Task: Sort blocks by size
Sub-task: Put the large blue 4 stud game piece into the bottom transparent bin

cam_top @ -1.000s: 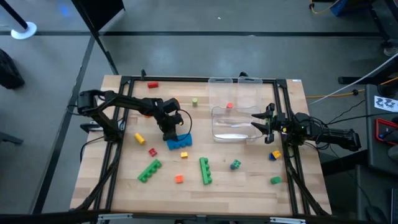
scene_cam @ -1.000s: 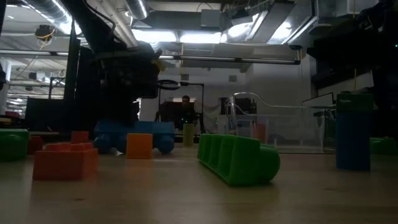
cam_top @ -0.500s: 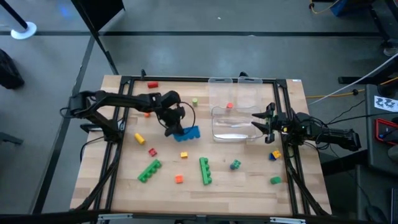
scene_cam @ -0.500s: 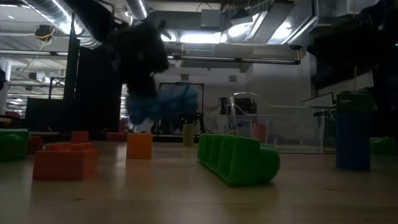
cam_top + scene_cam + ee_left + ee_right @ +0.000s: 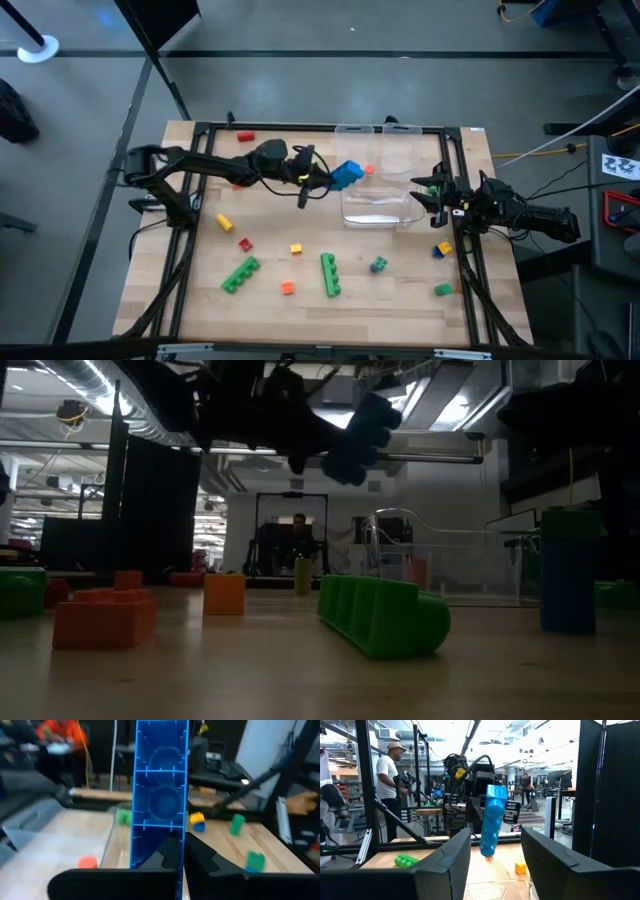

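Note:
My left gripper (image 5: pixel 326 178) is shut on a blue studded brick (image 5: pixel 346 174), held high above the table just left of the clear tray (image 5: pixel 372 208). The brick also shows in the low view (image 5: pixel 362 435), the left wrist view (image 5: pixel 160 790) and the right wrist view (image 5: pixel 491 820). My right gripper (image 5: pixel 424 195) is open and empty at the tray's right edge; whether it touches the tray, I cannot tell. A small red block (image 5: pixel 369 170) lies at the tray's far side. Two long green bars (image 5: pixel 239 273) (image 5: pixel 330 273) lie on the table's near half. My left gripper holds the blue brick by its near end (image 5: pixel 150 857). One finger (image 5: pixel 172 851) lies against the brick's hollow underside; the other is outside the brick's side wall. The fingers come from the table's left, along the brick. The brick is lifted clear and slants up toward the tray.
Small blocks lie scattered: red (image 5: pixel 246 136), yellow (image 5: pixel 224 221), red (image 5: pixel 245 243), orange-yellow (image 5: pixel 296 249), orange (image 5: pixel 288 288), dark green (image 5: pixel 379 264), green (image 5: pixel 443 290), blue-and-yellow (image 5: pixel 444 248). A second clear container (image 5: pixel 380 148) stands at the far edge. A person stands beyond the table (image 5: pixel 387 780).
My left gripper has lifted the blue brick off the table and carried it up and toward the table's right and far side, to beside the tray. It has tipped from pointing down to roughly level, and the brick now slants up instead of lying flat.

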### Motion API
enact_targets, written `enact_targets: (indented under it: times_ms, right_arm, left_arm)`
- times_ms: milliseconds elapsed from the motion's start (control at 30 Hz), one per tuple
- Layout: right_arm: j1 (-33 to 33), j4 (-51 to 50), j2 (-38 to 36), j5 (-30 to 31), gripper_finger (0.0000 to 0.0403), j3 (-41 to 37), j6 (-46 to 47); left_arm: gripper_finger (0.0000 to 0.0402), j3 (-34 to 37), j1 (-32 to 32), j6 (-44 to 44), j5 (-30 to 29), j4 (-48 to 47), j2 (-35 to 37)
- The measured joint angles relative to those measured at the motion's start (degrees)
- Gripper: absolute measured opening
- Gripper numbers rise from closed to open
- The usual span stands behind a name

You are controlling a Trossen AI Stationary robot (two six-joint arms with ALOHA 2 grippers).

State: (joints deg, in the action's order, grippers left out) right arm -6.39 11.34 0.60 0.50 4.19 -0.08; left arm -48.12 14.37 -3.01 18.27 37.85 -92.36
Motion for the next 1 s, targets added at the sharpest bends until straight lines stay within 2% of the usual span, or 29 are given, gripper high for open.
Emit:
enact_targets:
  times_ms: [100, 200, 467, 700, 833, 1000]
  right_arm:
    - [0.00, 0.08, 0.00, 0.10, 0.0177, 0.04, 0.00]
    - [0.00, 0.96, 0.00, 0.10, 0.0177, 0.10, 0.00]
    - [0.00, 1.24, 0.02, 0.32, 0.0177, 0.17, 0.00]
    - [0.02, 2.97, 0.02, -0.09, 0.0177, 0.22, 3.14]
    - [0.00, 3.21, 0.02, -2.12, 0.0177, 0.22, 4.26]
    - [0.03, 5.68, 0.02, -5.20, 0.0177, 0.25, 4.31]
  left_arm:
    - [0.0002, 0.00, -1.31, 0.13, -2.42, 7.67, -4.28]
    - [0.0002, -1.40, -2.28, 0.11, -4.33, 10.72, -8.70]
    - [0.0003, -7.40, -4.23, 2.38, -5.58, 10.70, -18.53]
    - [0.0008, -10.60, -5.05, 2.20, -9.35, 8.29, -21.15]
    - [0.0044, -11.40, -5.09, -0.76, -13.29, 5.66, -21.08]
    - [0.0106, -11.50, -5.08, -1.03, -13.51, 6.07, -20.89]
